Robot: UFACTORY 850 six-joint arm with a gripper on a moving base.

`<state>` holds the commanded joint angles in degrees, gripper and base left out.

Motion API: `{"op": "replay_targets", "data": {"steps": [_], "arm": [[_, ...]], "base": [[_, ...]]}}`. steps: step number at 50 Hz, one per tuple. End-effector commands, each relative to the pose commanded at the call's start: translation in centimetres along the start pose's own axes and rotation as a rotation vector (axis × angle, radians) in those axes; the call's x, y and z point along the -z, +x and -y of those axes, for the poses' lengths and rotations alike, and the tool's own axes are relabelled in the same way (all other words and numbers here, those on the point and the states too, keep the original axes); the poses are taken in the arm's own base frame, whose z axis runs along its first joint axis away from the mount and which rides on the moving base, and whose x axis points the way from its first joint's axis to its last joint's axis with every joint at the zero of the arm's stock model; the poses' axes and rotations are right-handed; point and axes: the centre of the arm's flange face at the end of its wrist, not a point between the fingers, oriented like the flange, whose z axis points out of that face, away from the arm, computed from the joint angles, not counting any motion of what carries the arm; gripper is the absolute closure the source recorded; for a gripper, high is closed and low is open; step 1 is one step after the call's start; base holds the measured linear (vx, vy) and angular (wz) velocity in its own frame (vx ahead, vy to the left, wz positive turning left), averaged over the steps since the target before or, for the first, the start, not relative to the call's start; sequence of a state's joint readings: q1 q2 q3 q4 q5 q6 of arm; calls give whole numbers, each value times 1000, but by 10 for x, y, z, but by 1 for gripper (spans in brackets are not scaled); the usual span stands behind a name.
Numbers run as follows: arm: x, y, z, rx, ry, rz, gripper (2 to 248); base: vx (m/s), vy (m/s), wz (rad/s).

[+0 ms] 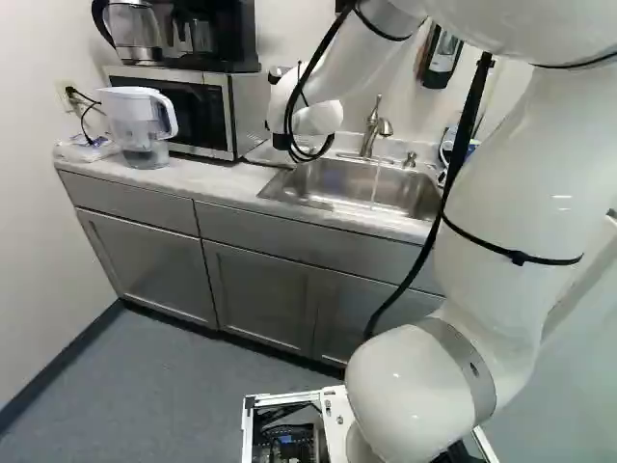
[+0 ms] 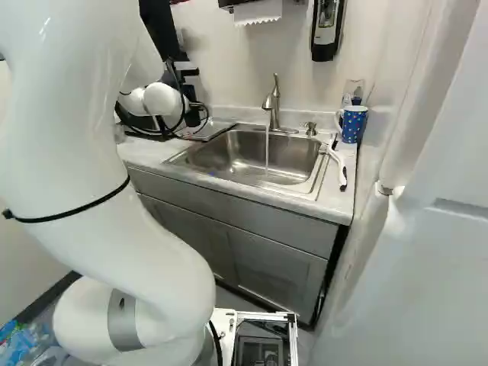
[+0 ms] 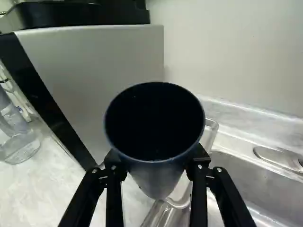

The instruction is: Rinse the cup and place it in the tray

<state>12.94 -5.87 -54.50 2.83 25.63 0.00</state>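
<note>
In the right base view my gripper (image 2: pixel 194 116) shows as a dark shape left of the sink, partly hidden by the wrist. The wrist view has the gripper (image 3: pixel 155 165) shut on a dark blue cup (image 3: pixel 158 177), a finger at either side. The cup's mouth faces the camera and its narrower base points away, roughly upright. Beyond and partly behind it lies the clear tray (image 3: pixel 181 191) on the counter beside the sink; the cup hides part of it. Water runs from the faucet (image 2: pixel 273 103) into the sink (image 2: pixel 293 160).
The microwave (image 3: pixel 99 71) stands close beside the cup, with the wall behind. A water pitcher (image 1: pixel 145 125) is on the counter. Right of the sink are a blue dotted mug (image 2: pixel 353 124) and a white-handled brush (image 2: pixel 338 166). A soap dispenser (image 2: pixel 325 30) hangs on the wall.
</note>
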Motion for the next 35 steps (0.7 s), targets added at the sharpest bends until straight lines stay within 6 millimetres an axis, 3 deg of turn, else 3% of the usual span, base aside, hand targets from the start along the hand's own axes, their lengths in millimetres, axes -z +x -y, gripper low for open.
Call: {"op": "replay_targets", "data": {"steps": [35], "arm": [[5,1,-54,-27,-95,-3,124]], "base": [[0,0,0]]}}
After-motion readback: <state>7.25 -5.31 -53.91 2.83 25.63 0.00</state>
